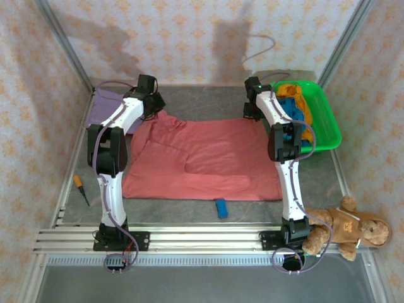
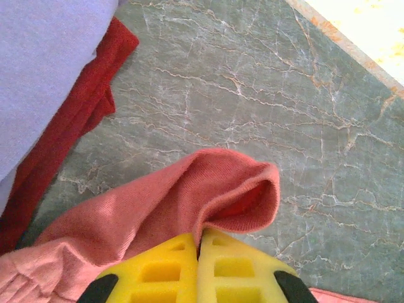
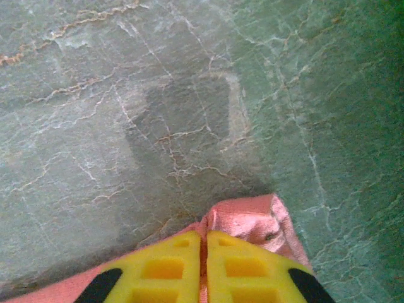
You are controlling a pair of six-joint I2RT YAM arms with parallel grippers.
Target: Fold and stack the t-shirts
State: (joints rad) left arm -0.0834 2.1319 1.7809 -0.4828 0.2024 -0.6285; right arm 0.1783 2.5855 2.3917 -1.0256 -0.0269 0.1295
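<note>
Item: salmon-pink t-shirt (image 1: pixel 202 161), spread at the centre of the counter (image 1: pixel 208 101). Left end effector (image 2: pixel 198 238) is clamped tight on its 11 o'clock corner, right end effector (image 3: pixel 203 238) on its 1 o'clock corner. Step: first fold, corners gripped. Next, likely: lift both evenly and carry them toward the 6 o'clock hem.

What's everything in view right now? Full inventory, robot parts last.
salmon-pink cloth t-shirt: 1, salmon-pink, spread mid-table
lilac cloth t-shirt: 1, lilac, far left
dark red cloth t-shirt: 1, dark red, under the lilac one
blue cloth garment: 1, blue, in tray
orange cloth garment: at least 1, orange, in tray
green plastic tray: 1, green, far right
small blue block: 1, blue, near edge
brown teddy bear: 1, brown, near right
orange-handled screwdriver: 1, left edge
grey marbled table: 1
left gripper: yellow, shut on salmon-pink shirt
right gripper: yellow, shut on same shirt
</note>
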